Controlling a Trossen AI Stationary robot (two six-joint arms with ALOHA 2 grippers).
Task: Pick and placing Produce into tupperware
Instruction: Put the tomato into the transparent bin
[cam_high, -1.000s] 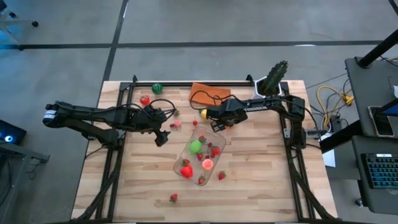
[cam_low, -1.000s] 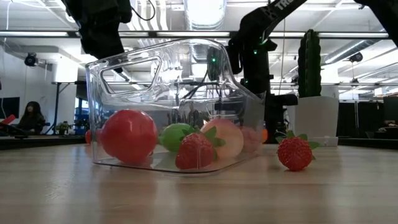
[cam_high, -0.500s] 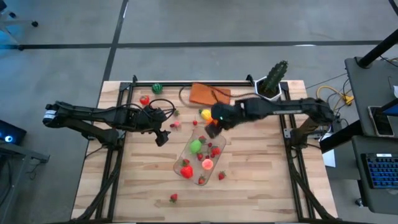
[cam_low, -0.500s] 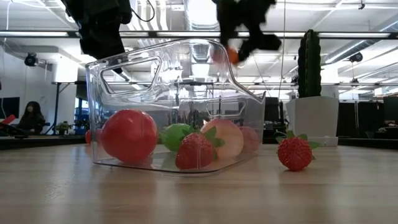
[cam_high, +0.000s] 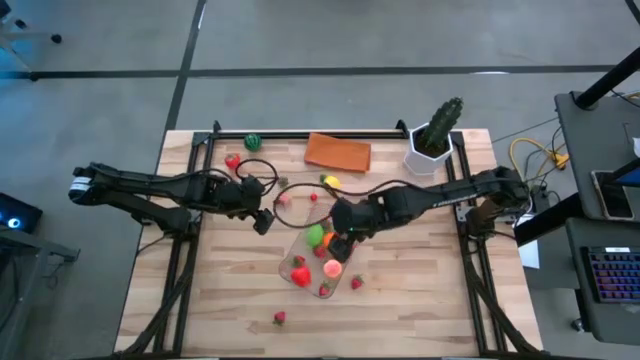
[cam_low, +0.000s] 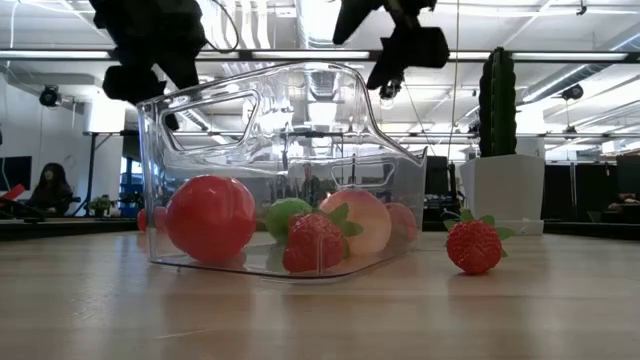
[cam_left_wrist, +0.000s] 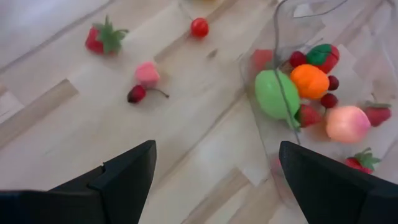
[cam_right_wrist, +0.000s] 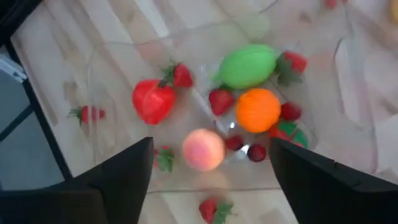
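The clear tupperware sits mid-table and holds several toy fruits: a green one, an orange one, a peach, a red one and strawberries. My right gripper hovers open above its far end, fingers pointing down. My left gripper is open too, above bare table left of the container. Loose produce lies on the table: a strawberry, a pink piece, a cherry and a small red ball.
A potted cactus stands at the far right corner, and a flat orange cloth lies at the far edge. Strawberries lie near the container; a yellow fruit, a red piece and a dark green one lie farther back.
My right gripper has swung from the far side, by the orange cloth, toward the near edge to above the tupperware, carrying an orange fruit. It has let go; the orange fruit now lies inside the container beside the green one.
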